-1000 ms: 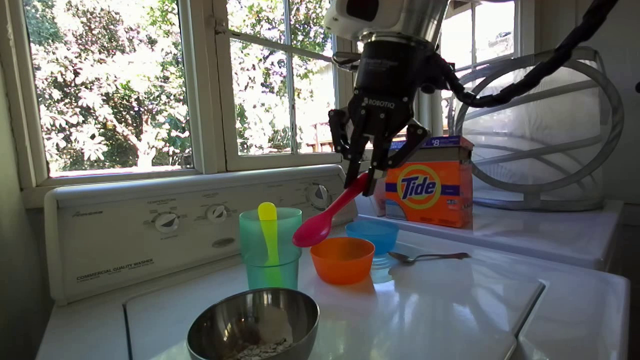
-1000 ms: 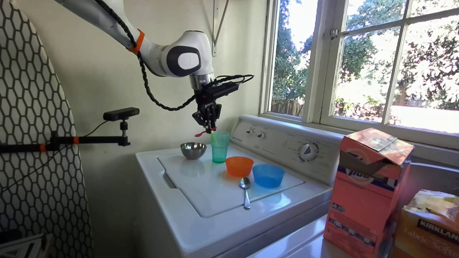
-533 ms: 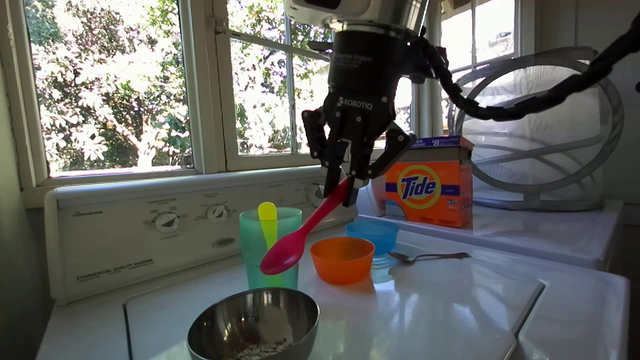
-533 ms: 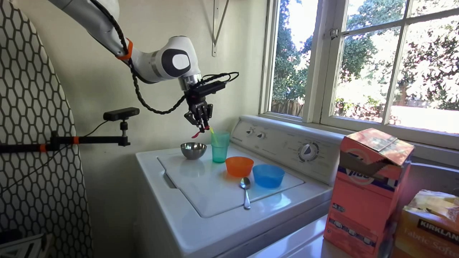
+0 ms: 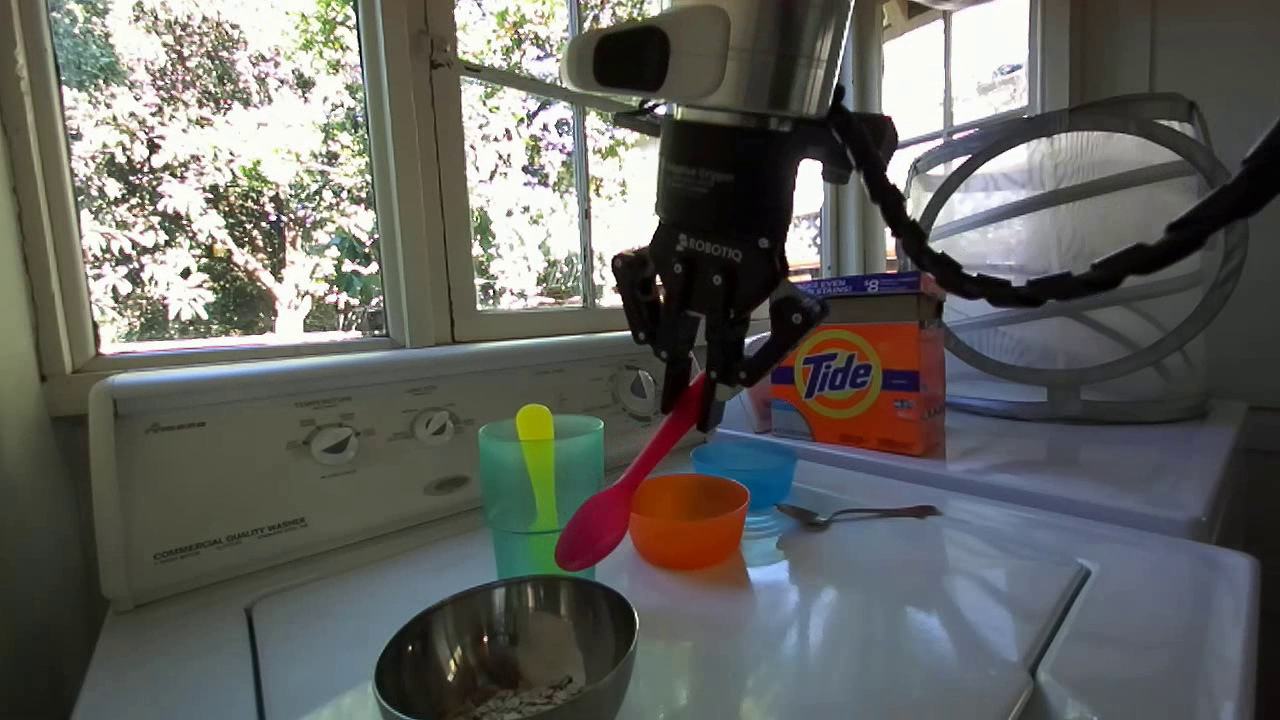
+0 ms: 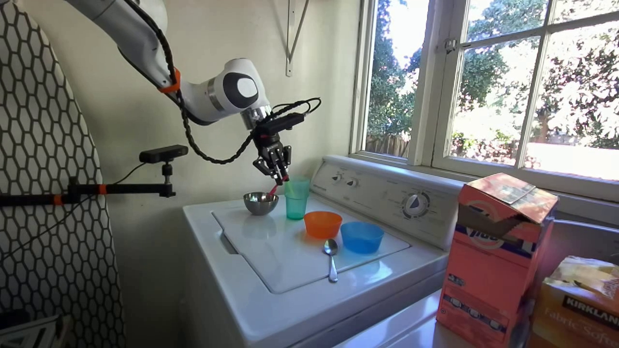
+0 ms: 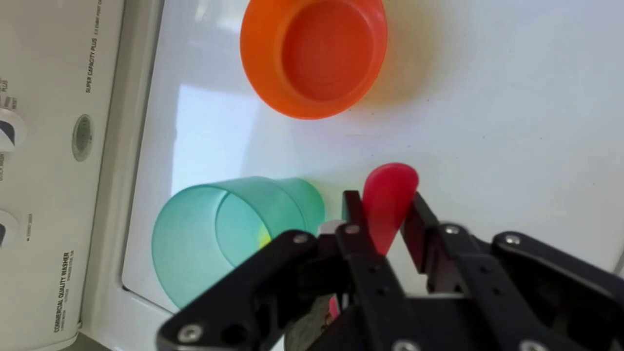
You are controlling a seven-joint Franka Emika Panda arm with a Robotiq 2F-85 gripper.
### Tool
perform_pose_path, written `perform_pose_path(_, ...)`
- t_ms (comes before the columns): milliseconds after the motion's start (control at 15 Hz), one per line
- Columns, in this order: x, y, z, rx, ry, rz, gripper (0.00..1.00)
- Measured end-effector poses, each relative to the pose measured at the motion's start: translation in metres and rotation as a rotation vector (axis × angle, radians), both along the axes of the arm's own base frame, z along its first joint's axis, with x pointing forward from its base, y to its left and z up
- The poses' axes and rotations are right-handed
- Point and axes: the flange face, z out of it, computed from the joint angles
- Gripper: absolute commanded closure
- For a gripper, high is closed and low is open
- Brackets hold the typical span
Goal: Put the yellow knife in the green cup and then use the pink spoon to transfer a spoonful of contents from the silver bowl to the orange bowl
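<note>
Pink spoon point(image 5: 628, 488) in "ROBOTIQ" pincer point(image 5: 693, 408), apart from "Tide" box point(image 5: 855, 372)

There is a white washer point(image 6: 300, 270) with three round knobs point(image 5: 333, 445) at the back. A blue bowl point(image 6: 362, 238) sits on it, and a shiny metal spoon point(image 6: 331, 250) lies just beside the bowl. A Tide box point(image 5: 855, 375) stands on another white top point(image 5: 1090, 460) next to the washer. Close to it, in an exterior view, is a yellow-brown box point(image 6: 575, 309), partly cut off at the edge. Green trees point(image 5: 220, 190) show through the sunny window point(image 5: 412, 180). A tall board point(image 6: 46, 145) has a black and white honeycomb pattern.
</note>
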Motion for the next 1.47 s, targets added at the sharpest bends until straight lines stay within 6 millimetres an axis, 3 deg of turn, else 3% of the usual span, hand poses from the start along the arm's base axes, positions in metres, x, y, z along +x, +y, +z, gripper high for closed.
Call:
perform_pose_path(667,0.000,0.045,-0.027,-0.085,-0.029,0.072,0.94)
perform_pose_path(1200,0.004,0.054,-0.036,-0.193,-0.104,0.117,0.94)
perform_pose_path(1467,-0.001,0.068,-0.046,-0.220,-0.105,0.162,0.94)
